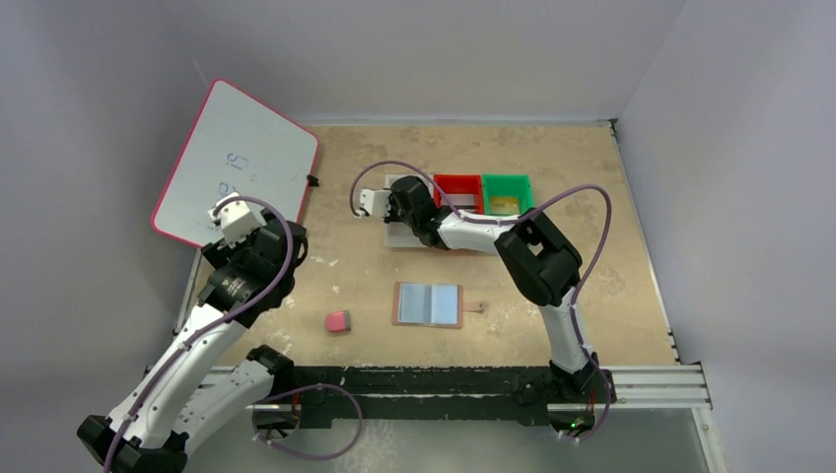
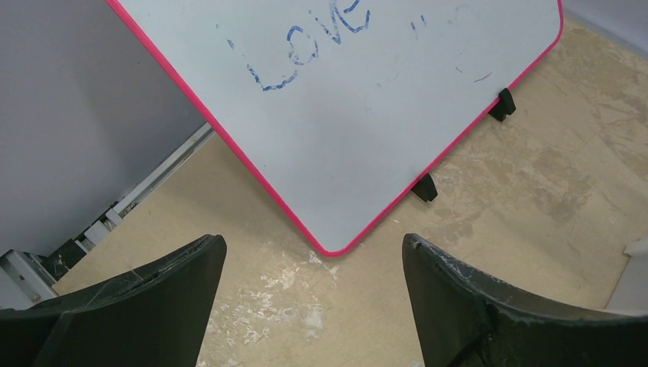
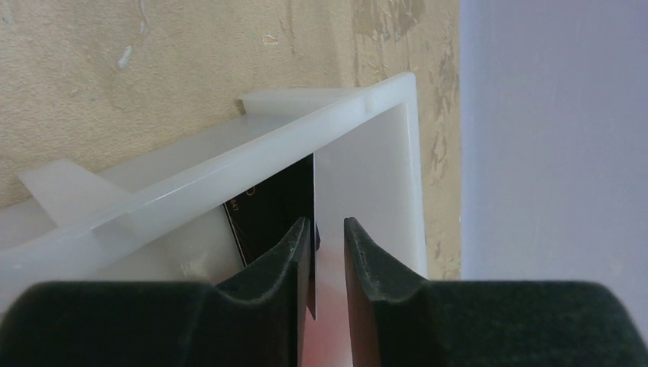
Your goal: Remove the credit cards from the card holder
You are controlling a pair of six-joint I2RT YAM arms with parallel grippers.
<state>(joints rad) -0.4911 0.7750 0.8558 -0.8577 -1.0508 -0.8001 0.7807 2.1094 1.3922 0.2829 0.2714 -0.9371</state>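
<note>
Your right pincer [image 3: 327, 228] is open a crack — the thin black plastic card [image 3: 275, 206] stands on edge between its fingers [image 3: 367, 267], in the white plastic bin [image 3: 229, 164]. The tan leather card holder [image 1: 428, 304] lies in front of it — nearer this arm.

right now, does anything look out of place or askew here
The black credit card looks propped on edge in the white bin rather than flat. The pink-rimmed whiteboard sits skewed, reaching past the left edge of the table.
</note>
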